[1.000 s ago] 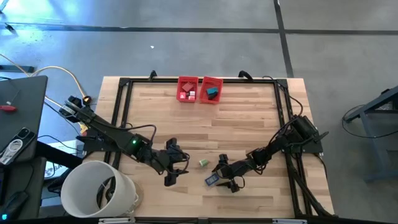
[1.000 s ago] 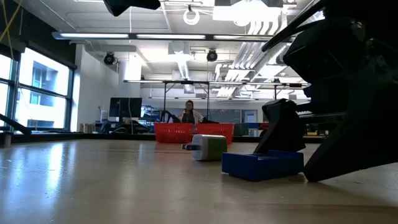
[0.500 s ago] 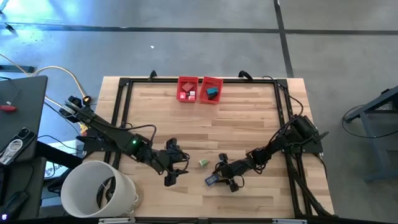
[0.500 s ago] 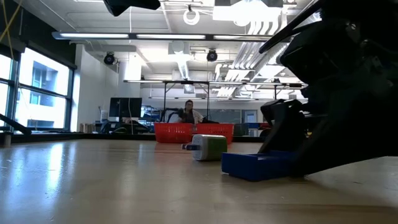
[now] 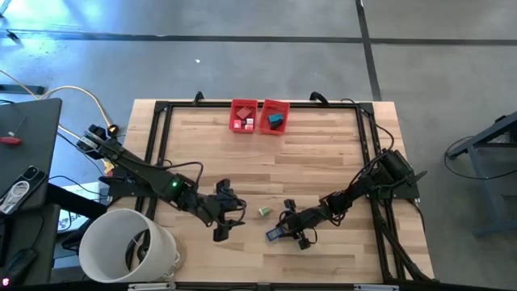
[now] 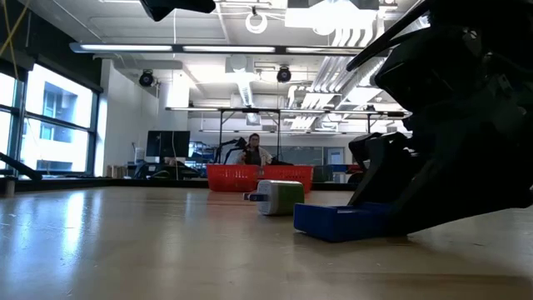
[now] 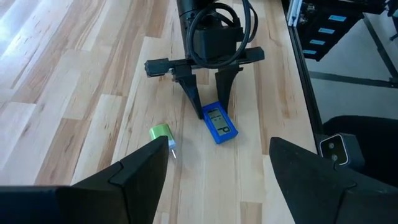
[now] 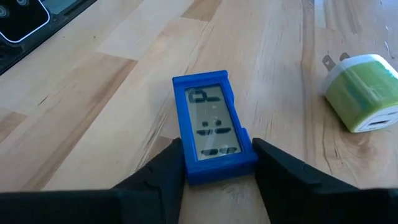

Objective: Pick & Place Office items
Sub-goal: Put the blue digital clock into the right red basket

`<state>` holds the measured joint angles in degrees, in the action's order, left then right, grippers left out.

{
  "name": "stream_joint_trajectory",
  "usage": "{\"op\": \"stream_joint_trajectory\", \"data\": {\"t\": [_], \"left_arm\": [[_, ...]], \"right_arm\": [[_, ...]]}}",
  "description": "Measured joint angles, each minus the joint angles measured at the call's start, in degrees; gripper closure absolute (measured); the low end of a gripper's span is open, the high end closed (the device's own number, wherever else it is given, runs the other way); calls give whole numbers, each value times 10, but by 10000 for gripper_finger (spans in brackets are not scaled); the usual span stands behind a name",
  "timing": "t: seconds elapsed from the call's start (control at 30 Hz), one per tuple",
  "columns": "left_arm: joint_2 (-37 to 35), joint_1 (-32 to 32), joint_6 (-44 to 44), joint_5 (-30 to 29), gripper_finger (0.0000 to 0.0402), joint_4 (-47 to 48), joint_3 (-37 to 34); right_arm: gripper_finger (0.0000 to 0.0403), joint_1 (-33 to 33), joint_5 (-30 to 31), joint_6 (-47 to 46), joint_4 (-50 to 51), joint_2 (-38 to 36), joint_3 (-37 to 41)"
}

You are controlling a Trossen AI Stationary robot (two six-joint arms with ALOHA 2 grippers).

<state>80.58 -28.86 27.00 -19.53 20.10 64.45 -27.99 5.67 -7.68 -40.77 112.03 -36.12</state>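
A flat blue device with a small screen lies on the wooden table, near its front edge. My right gripper reaches low across the table and is shut on the device's end nearest the arm. A green-and-white plug adapter rests on its side just beyond the device. My left gripper hangs open above the table, left of both, and holds nothing. Two red bins at the far edge hold small coloured pieces. My right gripper pinches the blue device's two long sides at the end facing the arm between its two fingers. The fingers slant down from the table's right side and run along the device. The device lies flat on the table, screen up.
A big white bucket stands on the table's front left corner. A black frame runs around the tabletop. Bare wood stretches between the bins and the grippers. In the low view a person sits far behind the table.
My right gripper has shut from wide open onto the blue device's sides while the arm stayed in place. The device has been nudged a little along the table and still lies flat.
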Motion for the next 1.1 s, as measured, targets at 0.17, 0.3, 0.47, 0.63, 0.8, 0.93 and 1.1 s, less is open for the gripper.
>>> {"op": "stream_joint_trajectory", "data": {"t": [0.17, 0.3, 0.47, 0.63, 0.8, 0.93, 1.1], "left_arm": [[0, 2, -1, 0, 130, 0, 0], [0, 2, -2, 0, 130, 0, 0], [0, 2, -35, -7, 130, 0, 0], [0, 2, -43, -23, 130, 0, 0], [0, 2, -45, -23, 130, 0, 0], [0, 2, -45, -23, 130, 2, -1], [16, 2, -57, -24, 130, 0, -1]], "right_arm": [[258, -2, 10, -2, 2, 0, 0], [258, -10, 42, -33, -2, 1, 0], [258, -31, 93, -48, -10, 2, 1], [258, -38, 116, -53, 0, 2, 0], [257, -43, 130, -64, 3, 1, 0], [257, -54, 162, -64, 27, -14, 1], [257, -76, 228, -85, 132, -70, 3]]}}
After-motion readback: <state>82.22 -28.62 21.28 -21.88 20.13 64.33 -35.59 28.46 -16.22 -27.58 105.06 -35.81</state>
